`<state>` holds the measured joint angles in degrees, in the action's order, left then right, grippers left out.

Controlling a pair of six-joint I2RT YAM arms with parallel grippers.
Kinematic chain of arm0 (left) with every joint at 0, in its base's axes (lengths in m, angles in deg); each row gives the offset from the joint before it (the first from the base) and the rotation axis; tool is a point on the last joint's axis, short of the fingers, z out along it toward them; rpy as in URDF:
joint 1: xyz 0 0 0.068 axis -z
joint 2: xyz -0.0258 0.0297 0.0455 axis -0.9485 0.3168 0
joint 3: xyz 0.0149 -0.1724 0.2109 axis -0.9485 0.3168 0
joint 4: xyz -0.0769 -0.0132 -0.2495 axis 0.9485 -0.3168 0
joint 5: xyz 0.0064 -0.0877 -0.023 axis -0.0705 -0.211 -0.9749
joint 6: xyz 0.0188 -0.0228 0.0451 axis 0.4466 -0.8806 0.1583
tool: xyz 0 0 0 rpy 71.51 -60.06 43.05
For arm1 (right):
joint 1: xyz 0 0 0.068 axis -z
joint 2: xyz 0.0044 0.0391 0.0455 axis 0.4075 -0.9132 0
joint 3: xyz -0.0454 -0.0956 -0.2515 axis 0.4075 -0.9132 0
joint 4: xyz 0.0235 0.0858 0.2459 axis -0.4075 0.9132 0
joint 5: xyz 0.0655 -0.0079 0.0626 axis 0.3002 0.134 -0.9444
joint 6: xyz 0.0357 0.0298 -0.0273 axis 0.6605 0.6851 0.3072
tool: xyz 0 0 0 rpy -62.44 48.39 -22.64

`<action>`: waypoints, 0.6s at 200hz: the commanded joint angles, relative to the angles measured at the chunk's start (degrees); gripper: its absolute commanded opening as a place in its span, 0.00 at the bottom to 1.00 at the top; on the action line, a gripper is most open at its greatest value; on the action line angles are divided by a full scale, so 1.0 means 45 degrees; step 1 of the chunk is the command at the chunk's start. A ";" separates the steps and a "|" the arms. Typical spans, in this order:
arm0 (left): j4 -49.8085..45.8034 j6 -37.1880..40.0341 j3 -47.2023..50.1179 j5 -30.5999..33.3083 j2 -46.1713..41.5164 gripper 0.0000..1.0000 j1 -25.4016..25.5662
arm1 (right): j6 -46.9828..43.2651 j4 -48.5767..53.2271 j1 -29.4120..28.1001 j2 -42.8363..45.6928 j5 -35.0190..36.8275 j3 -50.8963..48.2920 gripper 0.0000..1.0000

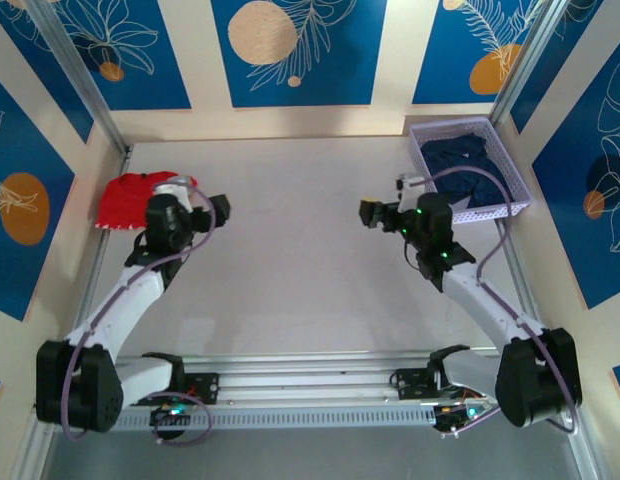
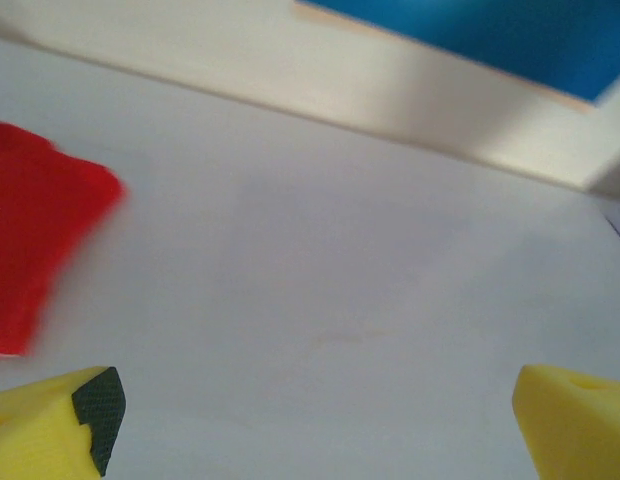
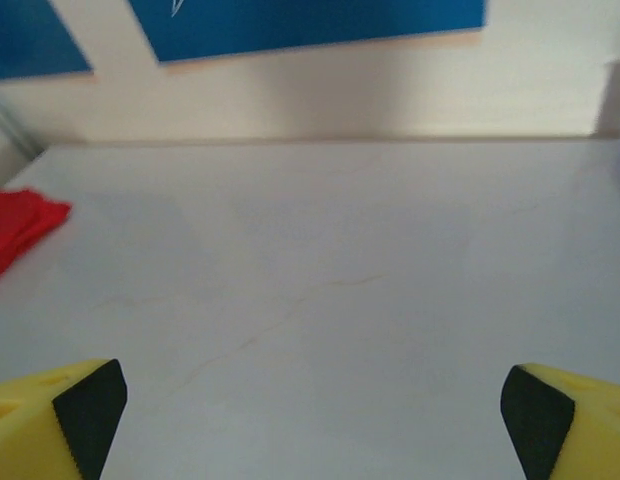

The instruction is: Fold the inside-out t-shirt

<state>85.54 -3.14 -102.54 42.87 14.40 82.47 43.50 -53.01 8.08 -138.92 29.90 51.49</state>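
Far back in the right corner of the surface point(image 1: 300, 275) sits a pale purple basket point(image 1: 517, 206), and the dark blue t-shirt point(image 1: 470, 160) lies bunched up inside it, not folded. The basket's walls stand all around the shirt. A thin purple cable point(image 1: 455, 168) from the right arm loops over the near left part of the basket and crosses in front of some of the shirt when seen from above. The right fingers point(image 1: 371, 212) hang just left of the basket. They point toward the middle of the surface, away from the shirt, and are spread wide with nothing in them. From the right wrist, their yellow tips point(image 3: 40, 425) show at the two bottom corners with bare surface between them. The left fingers point(image 1: 219, 210) are on the other side, well apart from the basket, and they too are spread wide and grasp nothing. A red cloth point(image 1: 125, 200) lies at the far left edge, and the left arm covers its right end in the view from above. From the left wrist the red cloth point(image 2: 35, 240) looks blurry at the left side, near one yellow tip point(image 2: 35, 430). Blue and cream walls point(image 1: 390, 60) close in the surface at the back and sides. A metal rail point(image 1: 310, 365) runs along the near edge between the two arm bases.
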 commanded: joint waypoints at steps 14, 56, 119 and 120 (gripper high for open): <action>-0.1485 -0.0448 -0.1774 -0.1501 0.1772 1.00 0.1903 | 0.0678 0.4410 0.2102 -0.1922 0.1592 0.3126 0.98; -0.1476 -0.0166 -0.3123 -0.1223 0.3554 1.00 0.4214 | 0.1674 0.6889 0.4903 -0.5749 0.2643 0.7229 0.97; -0.2230 -0.0215 -0.4009 -0.1250 0.5043 1.00 0.4832 | 0.3104 0.9417 0.6631 -1.1420 0.1921 1.3002 0.94; -0.2229 -0.0215 -0.4009 -0.1260 0.5040 1.00 0.4833 | 0.3118 0.9465 0.6652 -1.1488 0.1902 1.3073 0.94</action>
<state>77.73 -4.36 -118.96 38.02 36.48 103.61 53.75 -18.72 36.02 -184.19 39.75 102.64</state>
